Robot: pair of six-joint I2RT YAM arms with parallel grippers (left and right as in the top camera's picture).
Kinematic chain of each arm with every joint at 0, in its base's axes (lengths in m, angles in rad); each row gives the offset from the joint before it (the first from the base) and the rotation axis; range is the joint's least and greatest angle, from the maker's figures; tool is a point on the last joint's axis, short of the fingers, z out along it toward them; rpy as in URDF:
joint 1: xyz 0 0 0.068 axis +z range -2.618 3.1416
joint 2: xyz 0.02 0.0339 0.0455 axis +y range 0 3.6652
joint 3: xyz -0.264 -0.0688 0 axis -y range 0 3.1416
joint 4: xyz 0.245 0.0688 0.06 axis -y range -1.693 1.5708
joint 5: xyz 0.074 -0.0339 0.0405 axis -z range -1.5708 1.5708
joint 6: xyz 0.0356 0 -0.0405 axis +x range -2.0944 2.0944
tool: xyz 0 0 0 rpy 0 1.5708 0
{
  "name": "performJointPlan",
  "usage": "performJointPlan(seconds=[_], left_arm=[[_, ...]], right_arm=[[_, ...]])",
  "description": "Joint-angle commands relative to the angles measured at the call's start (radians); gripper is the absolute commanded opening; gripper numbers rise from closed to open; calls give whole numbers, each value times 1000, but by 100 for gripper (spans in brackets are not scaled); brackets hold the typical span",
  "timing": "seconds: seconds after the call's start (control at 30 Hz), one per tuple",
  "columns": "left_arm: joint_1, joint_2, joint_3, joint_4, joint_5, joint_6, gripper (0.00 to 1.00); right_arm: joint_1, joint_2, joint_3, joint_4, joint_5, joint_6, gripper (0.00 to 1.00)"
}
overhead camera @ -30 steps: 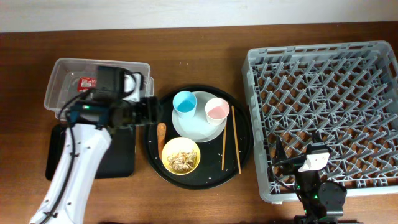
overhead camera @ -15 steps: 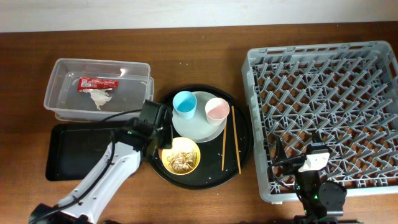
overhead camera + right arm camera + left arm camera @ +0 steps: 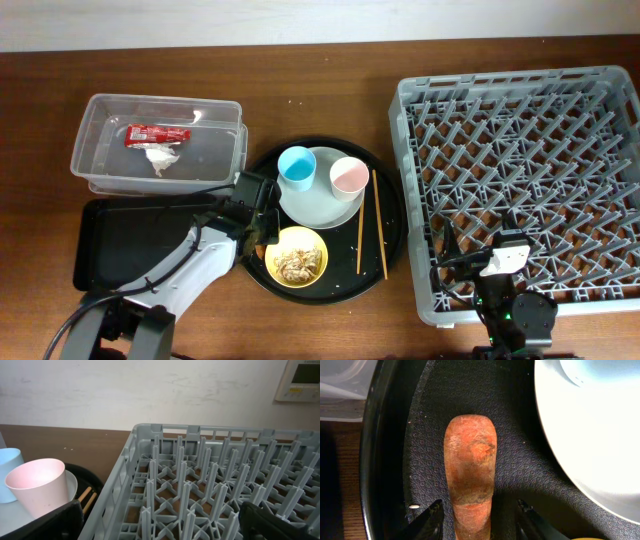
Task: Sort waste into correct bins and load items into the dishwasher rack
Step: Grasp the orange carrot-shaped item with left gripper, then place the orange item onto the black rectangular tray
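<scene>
Looks like a lab room staged for kitchen chores: wooden table (image 3: 320, 90), dishwasher rack (image 3: 520, 150), bare white wall (image 3: 150, 395), wall control panel (image 3: 299, 380).

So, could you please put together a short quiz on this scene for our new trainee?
1. True or false: the red wrapper and the white tissue both lie in the clear tub.
2. What lies between the open fingers of the left gripper? A, an orange food stick; B, a spoon; C, a bottle cap.
3. Fill in the blank: the yellow bowl holds ____.

Key: 1 true; 2 B; 3 beige food scraps.
</scene>
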Motion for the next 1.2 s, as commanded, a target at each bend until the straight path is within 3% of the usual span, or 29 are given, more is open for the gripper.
performJointPlan(seconds=[0.0,0.17,0.3,0.47,0.53,0.7,0.8,1.0,1.03,1.07,1.1,1.13,1.17], left_arm=[[-2,22,-14,5,-5,-6,37],[-2,32,-14,11,-4,-6,9],[-2,-31,14,-21,-19,2,8],[2,-239,143,-238,-29,2,6],[42,-298,190,-367,-64,2,0],[245,-318,191,-588,-161,-7,0],[377,-318,147,-551,-216,-126,0],[536,-316,-28,-333,-209,-137,0],[538,-316,-29,-333,-209,-137,6],[537,-316,-29,-333,-209,-137,19],[538,-316,-29,-333,-209,-137,26],[538,-316,-29,-333,-209,-137,48],[537,-317,-28,-333,-209,-137,53]], right_arm=[[-4,-6,-5,-4,-6,4,98],[-4,-6,-5,-4,-6,4,98],[-4,-6,-5,-4,-6,4,98],[-4,-6,-5,-4,-6,4,98],[-4,-6,-5,-4,-6,4,98],[-4,-6,-5,-4,-6,4,98],[-4,-6,-5,-4,-6,4,98],[-4,-2,-5,-4,-6,4,98],[-4,-2,-5,-4,-5,4,98],[-4,-2,-5,-5,-6,4,98],[-4,-2,-5,-4,-6,4,98],[-4,-1,-5,-4,-6,4,98],[-4,-1,-5,-4,-6,4,98]])
